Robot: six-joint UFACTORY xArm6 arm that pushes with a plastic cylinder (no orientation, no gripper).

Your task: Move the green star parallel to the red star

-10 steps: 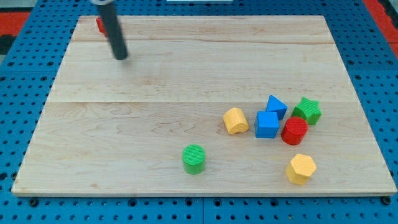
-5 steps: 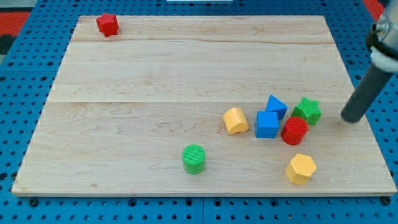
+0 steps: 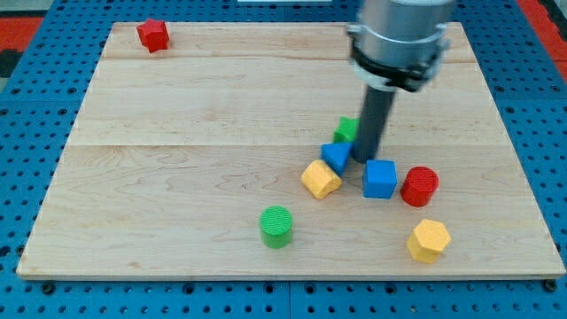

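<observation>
One rod, no jaws to open or close. My tip [image 3: 364, 159] pressed beside green star [image 3: 346, 130], touching blue triangle [image 3: 336, 157]; red star [image 3: 152, 35] well apart.

Grey metal cyl. housing, black collar, dark rod, my tip [image 3: 364, 159].

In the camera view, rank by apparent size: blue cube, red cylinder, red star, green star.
1. blue cube
2. red cylinder, close to the cube
3. red star, farther from the camera, so unsure
Green star: mostly hidden behind my tip, cannot rank.
</observation>
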